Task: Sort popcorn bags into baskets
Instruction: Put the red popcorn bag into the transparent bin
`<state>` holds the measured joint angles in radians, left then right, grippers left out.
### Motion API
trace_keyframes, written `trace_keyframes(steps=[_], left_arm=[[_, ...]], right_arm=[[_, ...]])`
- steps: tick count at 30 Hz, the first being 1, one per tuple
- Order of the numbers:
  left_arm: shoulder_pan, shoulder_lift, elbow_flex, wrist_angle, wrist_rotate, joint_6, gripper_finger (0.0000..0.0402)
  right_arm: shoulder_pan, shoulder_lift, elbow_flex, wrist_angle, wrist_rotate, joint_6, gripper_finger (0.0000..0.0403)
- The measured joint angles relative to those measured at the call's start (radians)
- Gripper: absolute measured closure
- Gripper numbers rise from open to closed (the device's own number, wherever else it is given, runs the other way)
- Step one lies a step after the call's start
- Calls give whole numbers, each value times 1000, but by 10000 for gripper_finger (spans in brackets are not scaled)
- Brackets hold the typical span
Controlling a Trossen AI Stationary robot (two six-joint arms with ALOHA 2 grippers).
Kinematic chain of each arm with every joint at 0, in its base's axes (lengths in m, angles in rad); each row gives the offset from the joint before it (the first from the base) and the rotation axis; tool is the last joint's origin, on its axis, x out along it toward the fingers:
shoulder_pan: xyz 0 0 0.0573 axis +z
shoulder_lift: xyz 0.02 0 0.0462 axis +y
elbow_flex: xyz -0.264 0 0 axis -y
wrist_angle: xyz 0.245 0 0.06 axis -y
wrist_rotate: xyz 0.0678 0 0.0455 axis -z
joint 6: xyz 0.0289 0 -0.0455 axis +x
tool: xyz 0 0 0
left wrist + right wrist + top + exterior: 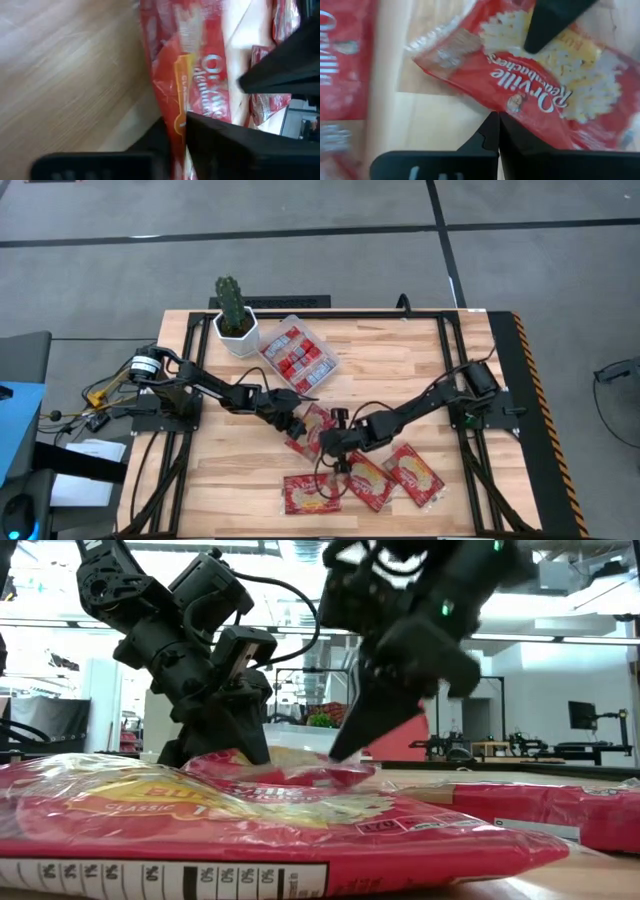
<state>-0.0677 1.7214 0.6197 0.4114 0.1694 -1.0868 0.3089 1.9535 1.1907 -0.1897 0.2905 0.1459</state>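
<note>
One larger red popcorn bag (pixel 312 423) with a yellow picture lies between my two grippers at mid-table. My left gripper (pixel 293 418) is shut on its left side and shows in the left wrist view (pixel 181 131). My right gripper (pixel 337 442) is shut, its tips at the bag's opposite edge (pixel 498 116). In the low view the bag (pixel 285 772) sits raised behind a nearer one. Three more large bags (pixel 312 493) (pixel 368 480) (pixel 415 475) lie flat near the table's near edge. The clear basket (pixel 297 358) holds several small red packets. My left gripper pinches the bag's long edge (pixel 176 112) between its two fingers, coming from the table's left and slanting down. The bag runs on away from the fingers, lying along them. My right gripper's shut fingertips (pixel 496 122) meet the bag's edge (pixel 485 105), slanting down from the table's right. Whether they pinch it or only touch it, I cannot tell.
A white pot with a cactus (pixel 235 323) stands beside the basket at the far left. Black frame rails (pixel 448 360) run along the table's sides. Bare wood shows at the far right and the near left of the table.
</note>
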Motion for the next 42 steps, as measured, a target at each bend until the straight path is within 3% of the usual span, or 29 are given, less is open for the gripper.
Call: trace_keyframes(steps=[2, 14, 25, 28, 32, 38, 42], left_arm=[[0, 0, 0, 6, -4, -23, 389], [-6, 0, 21, 70, -6, -138, 398], [-39, -42, 245, 44, 173, -189, 399], [-9, -99, 320, -74, 195, -137, 399], [73, -189, 436, -378, 180, 23, 399], [237, -254, 645, -896, 16, 359, 399], [358, -236, 719, -1053, -58, 547, 398]], right_arm=[[0, -30, 15, -70, 3, 0, 388], [4, -333, 54, -387, 32, 17, 381], [20, -594, 54, -649, 107, 107, 378], [26, -660, 54, -706, 115, 139, 376], [37, -745, 51, -777, 153, 184, 385], [32, -803, 44, -824, 229, 196, 384], [15, -808, 34, -832, 254, 182, 372]])
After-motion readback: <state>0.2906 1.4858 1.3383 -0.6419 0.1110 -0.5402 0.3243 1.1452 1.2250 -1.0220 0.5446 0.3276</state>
